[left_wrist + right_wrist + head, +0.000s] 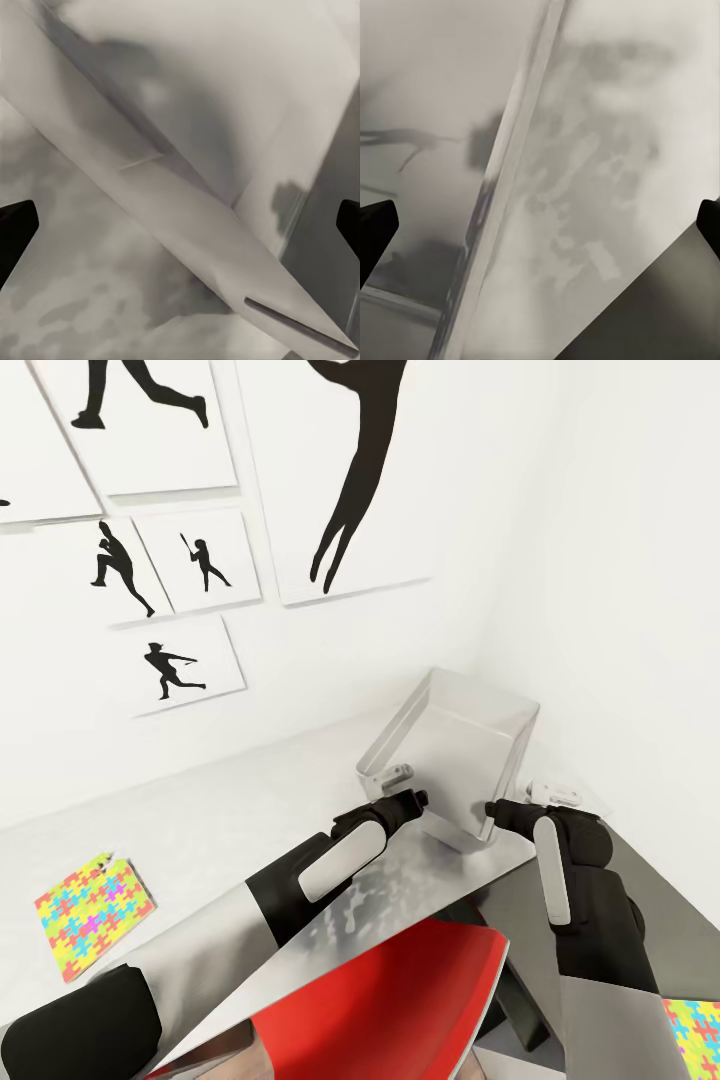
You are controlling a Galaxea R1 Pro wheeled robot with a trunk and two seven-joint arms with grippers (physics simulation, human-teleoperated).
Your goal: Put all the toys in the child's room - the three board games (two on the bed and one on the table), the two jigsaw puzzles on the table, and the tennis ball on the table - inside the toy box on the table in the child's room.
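1. The toy box (462,745), a translucent grey bin, sits right of centre in the head view, tilted, hard against the corner where the two white walls meet; free table (200,810) surface runs off toward the left edge.
2. The left gripper (412,800) is at the box's lower left corner and the right gripper (497,812) at its lower right; from the head view I cannot tell whether either touches it.
3. Both wrist views show dark fingertips (15,225) (376,225) far apart at opposite frame edges, so both claws are spread, with grey panels of the box between.
4. A jigsaw puzzle (92,913) lies flat at lower left, another (695,1035) at the lower right corner.
5. The box's interior is too unclear to tell contents.
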